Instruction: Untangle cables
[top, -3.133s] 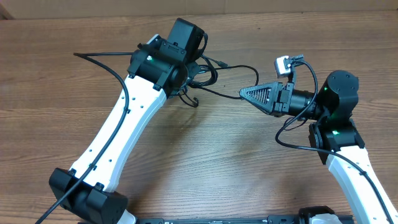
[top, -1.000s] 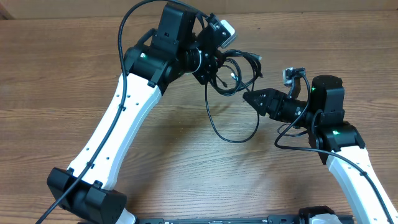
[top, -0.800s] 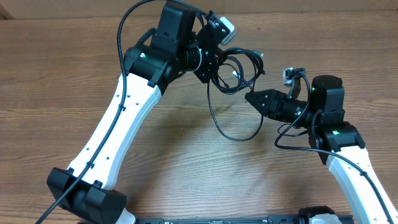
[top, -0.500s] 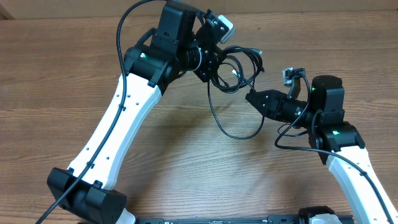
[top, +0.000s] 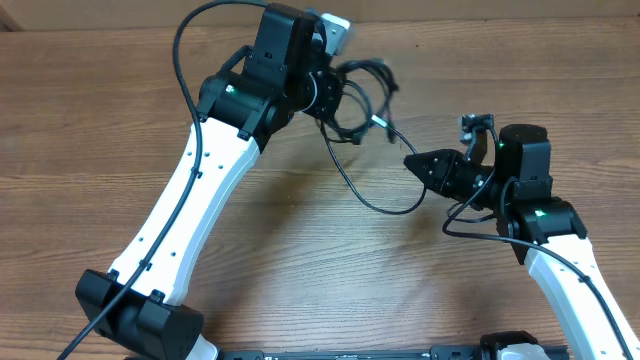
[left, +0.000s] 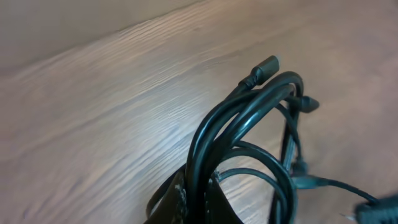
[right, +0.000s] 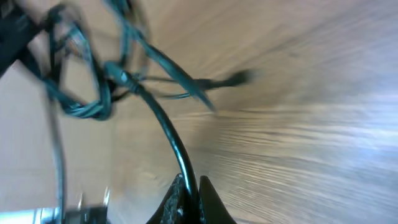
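Nearest me, bare table (top: 300, 260) is lying wide open between my two arms. My right hand (top: 409, 162) is pinching shut on one strand of the cables (top: 362, 98), and that strand is sagging in a loop over the open wood. Farther out, my left hand (left: 189, 205) is clamping closed on the bunched tangle, holding it up near the table's far edge, with plugs sticking out to the right.
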